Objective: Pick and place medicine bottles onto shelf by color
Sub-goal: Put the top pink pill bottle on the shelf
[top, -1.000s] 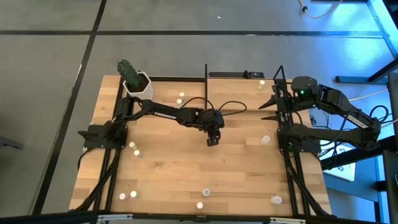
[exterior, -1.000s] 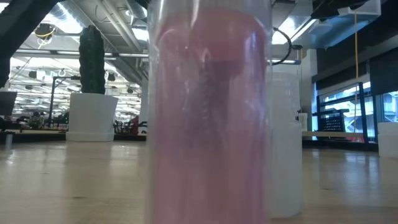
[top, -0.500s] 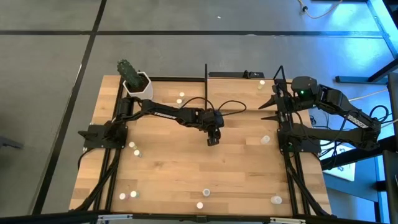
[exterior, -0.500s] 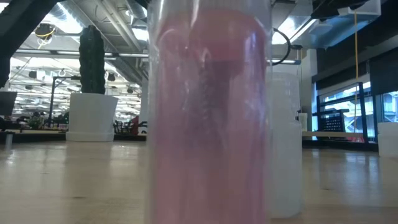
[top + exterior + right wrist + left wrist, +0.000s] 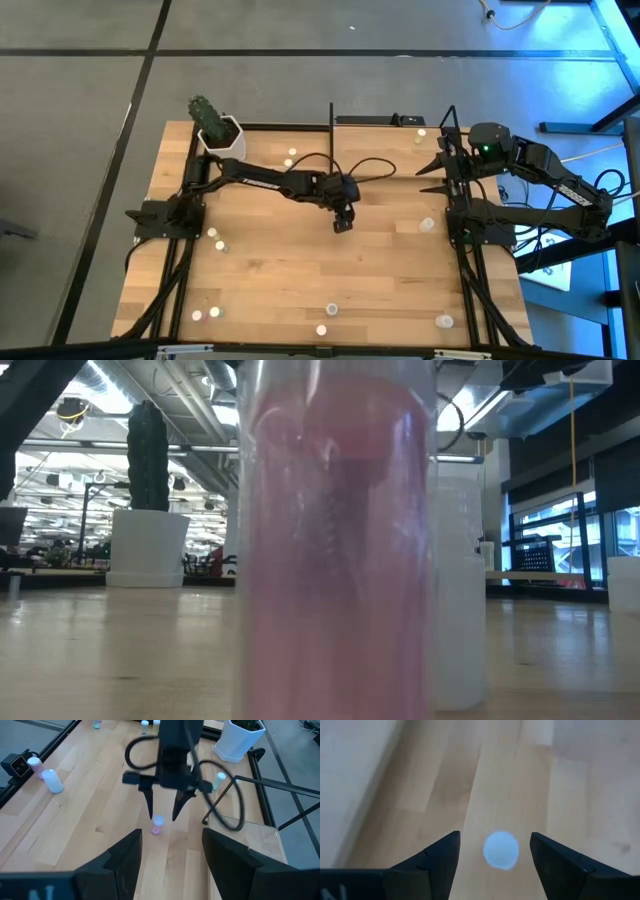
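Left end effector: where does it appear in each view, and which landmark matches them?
High view: left end effector near the table's middle, pointing down.
Low view: not visible; a pink bottle fills the centre.
Left wrist view: its open fingers at the bottom, astride a small bottle.
Right wrist view: centre, above that bottle.
Shared landmark: white plant pot, in high, low and right wrist views.

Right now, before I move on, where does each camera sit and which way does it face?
High: overhead, straight down on the table; both arms show.
Low: at tabletop height, looking level; a pink bottle fills it, no arm clear.
Left wrist: looks down past the left gripper, jaws open, at a bottle cap.
Right wrist: looks across the table past the right gripper.
Shared: the right wrist and high views both show the left gripper above the white-capped pink bottle.
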{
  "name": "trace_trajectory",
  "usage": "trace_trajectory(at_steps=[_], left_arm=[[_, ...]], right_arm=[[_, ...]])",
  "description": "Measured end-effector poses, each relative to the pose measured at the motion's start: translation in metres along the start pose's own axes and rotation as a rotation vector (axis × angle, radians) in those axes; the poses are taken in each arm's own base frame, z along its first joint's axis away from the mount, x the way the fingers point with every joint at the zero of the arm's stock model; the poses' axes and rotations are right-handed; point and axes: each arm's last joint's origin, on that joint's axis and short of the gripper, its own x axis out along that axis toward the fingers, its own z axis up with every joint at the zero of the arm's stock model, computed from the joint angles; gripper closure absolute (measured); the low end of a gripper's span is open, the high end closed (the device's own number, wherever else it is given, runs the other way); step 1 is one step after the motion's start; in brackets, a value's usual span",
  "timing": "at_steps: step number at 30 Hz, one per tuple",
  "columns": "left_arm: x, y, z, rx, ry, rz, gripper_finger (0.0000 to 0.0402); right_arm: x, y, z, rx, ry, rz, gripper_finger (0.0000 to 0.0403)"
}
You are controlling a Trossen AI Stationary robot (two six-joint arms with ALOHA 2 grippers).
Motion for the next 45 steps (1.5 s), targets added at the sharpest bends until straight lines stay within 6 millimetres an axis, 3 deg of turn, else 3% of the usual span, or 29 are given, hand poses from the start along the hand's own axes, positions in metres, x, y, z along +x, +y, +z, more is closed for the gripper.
trace_trajectory(at_steps=[7, 15, 24, 35, 45], left_arm=[[-0.035, -0.001, 0.008, -0.002, 0.008, -0.002, 0.0168], [-0.09, -0.01, 0.015, -0.003, -0.005, -0.011, 0.0168], [-0.139, -0.024, 0.007, -0.078, 0.013, 0.134, 0.0168], [-0.156, -0.051, -0.004, -0.159, 0.026, 0.137, 0.0166], [-0.16, -0.066, -0.009, -0.248, -0.009, 0.182, 0.0166]], right_arm=[[0.0, 0.0, 0.0, 0.0, 0.0, 0.0, 0.0192], [0.0, 0.0, 0.0, 0.0, 0.0, 0.0, 0.0192], [0.001, -0.001, 0.001, -0.005, -0.008, -0.005, 0.0192], [0.001, -0.002, 0.003, 0.026, -0.021, -0.008, 0.0192], [0.005, -0.009, 0.012, 0.25, -0.094, -0.04, 0.0195]])
